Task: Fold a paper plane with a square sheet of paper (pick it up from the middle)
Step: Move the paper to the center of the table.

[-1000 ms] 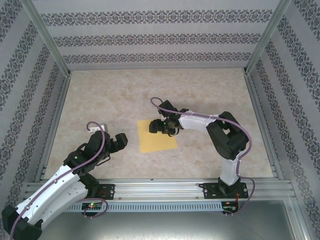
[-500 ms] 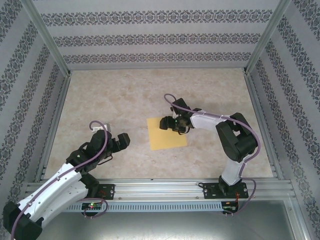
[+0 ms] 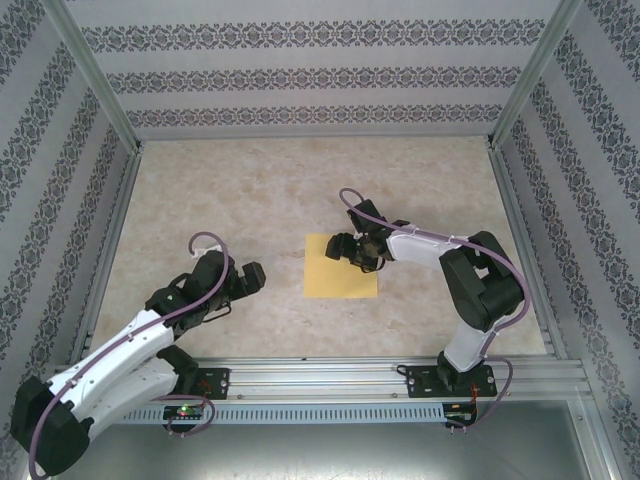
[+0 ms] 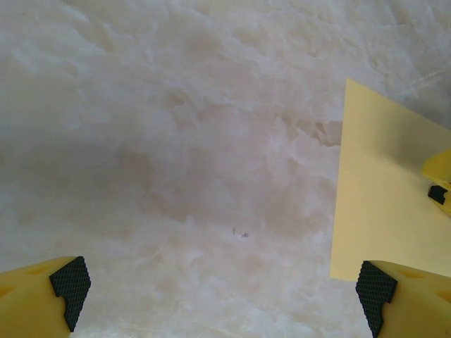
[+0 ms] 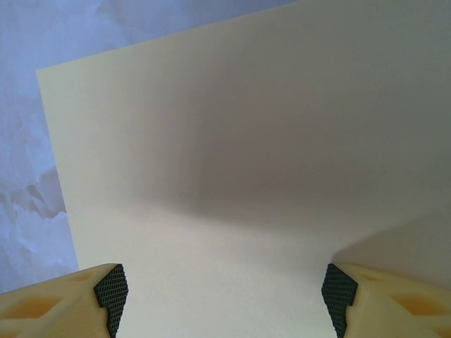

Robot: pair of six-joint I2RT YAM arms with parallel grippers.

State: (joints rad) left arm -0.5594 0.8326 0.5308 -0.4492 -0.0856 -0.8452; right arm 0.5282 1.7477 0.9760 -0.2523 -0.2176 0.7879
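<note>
Yellow sq. sheet (image 3: 340,278) flat under right hand (image 3: 344,247), fingers apart

You see a plain pale yellow square sheet of paper (image 3: 335,278) against a cream tabletop (image 3: 250,190) veined like marble. Both the left claw (image 4: 222,289) and right claw (image 5: 224,296) are yellow with black cross-hatched pads (image 4: 70,282). The walls (image 3: 320,75) carry grey bands of dark floral ornament.
</note>
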